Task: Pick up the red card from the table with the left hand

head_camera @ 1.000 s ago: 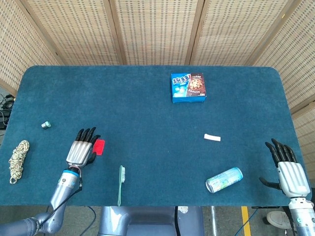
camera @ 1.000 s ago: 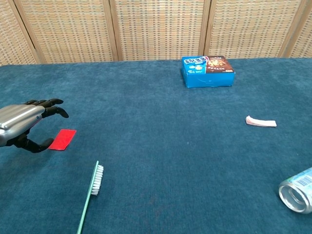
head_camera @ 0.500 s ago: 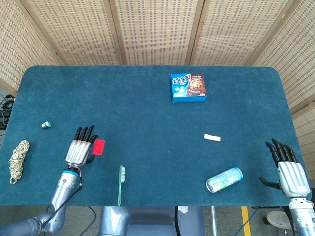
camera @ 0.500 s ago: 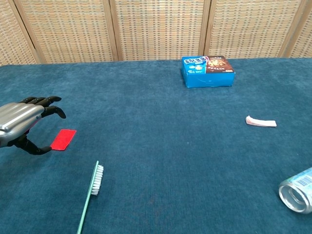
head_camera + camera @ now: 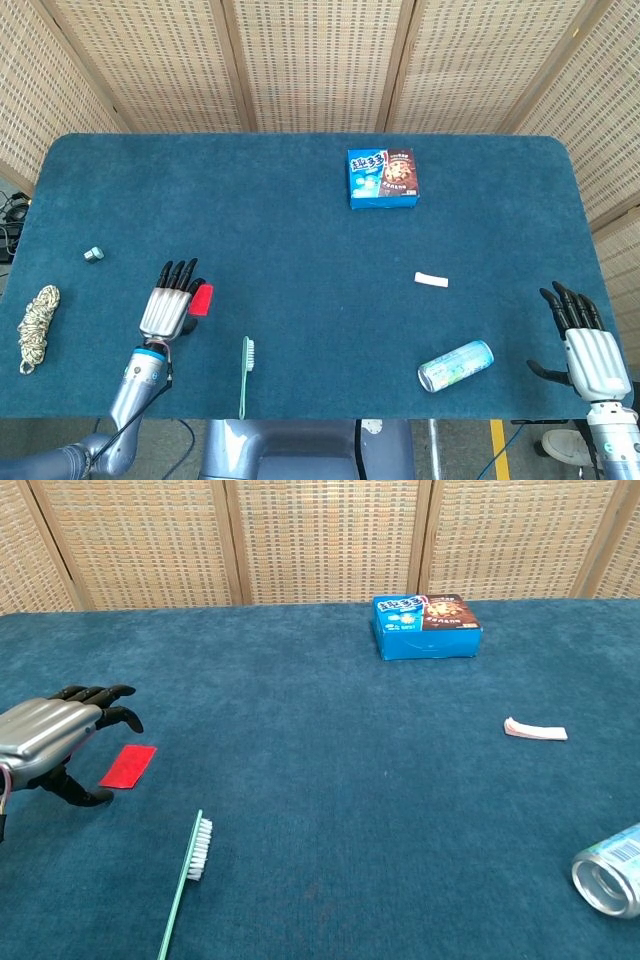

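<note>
Approach step, judging by the layout: left hand (image 5: 170, 306) poised just beside the flat red rectangular card (image 5: 201, 299), fingers (image 5: 95, 693) spread and slightly curled, holding nothing. Card lying flat on the dark teal carpeted tabletop (image 5: 300, 250), near the front-left part, at the hand's right side. From the chest view, hand (image 5: 45, 738) raised a little above the cloth with the thumb reaching low toward the card's (image 5: 128, 765) near edge; contact between thumb and card not decidable from either view. No grasp yet, card not lifted.

Next move likely calling for a small shift toward the card, a lowering to the cloth, then a pinch at one edge, tricky since so thin a thing sits flush with the nap and offers no lip.

Right hand (image 5: 583, 340) held raised above the far right edge of the table, fingers apart, empty, well away from the task.

Elsewhere: green-handled toothbrush (image 5: 244, 375) near the front, just right of the card.

Hard to read: underside of the left hand hidden in the head view; its wrist cut off by the frame in the chest view; right hand absent from the chest view.
</note>
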Controlling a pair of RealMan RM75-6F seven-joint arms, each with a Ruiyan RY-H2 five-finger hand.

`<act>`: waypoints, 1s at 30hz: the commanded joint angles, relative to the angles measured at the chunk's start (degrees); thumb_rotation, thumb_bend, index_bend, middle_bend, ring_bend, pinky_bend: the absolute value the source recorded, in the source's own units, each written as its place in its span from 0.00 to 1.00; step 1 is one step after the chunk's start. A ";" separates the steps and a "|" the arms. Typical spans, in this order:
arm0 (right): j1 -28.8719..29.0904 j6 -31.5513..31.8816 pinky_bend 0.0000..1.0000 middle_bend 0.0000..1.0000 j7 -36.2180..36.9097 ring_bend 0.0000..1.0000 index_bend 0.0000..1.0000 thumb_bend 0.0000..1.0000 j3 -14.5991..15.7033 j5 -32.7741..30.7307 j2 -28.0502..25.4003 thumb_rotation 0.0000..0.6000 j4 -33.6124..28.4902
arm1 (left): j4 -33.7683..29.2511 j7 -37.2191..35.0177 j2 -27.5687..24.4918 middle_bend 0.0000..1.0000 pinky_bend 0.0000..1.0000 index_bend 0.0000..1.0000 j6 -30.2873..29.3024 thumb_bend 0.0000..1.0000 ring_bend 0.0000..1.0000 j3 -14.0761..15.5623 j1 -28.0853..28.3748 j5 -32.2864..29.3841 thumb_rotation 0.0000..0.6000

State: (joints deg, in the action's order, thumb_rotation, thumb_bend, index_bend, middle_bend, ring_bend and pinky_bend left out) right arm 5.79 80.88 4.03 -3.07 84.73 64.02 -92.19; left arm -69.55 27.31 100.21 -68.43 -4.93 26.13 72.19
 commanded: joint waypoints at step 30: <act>0.14 -0.30 0.00 0.00 -0.51 0.00 0.00 0.00 0.09 -0.05 0.13 1.00 -0.10 | 4.68 0.60 3.41 0.00 0.00 0.35 1.43 0.46 0.00 -1.60 0.54 -1.07 1.00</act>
State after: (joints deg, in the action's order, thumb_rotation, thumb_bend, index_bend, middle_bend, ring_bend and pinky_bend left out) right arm 5.93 80.59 3.53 -2.99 84.69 64.15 -92.30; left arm -64.88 27.92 103.60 -67.02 -6.52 26.66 71.13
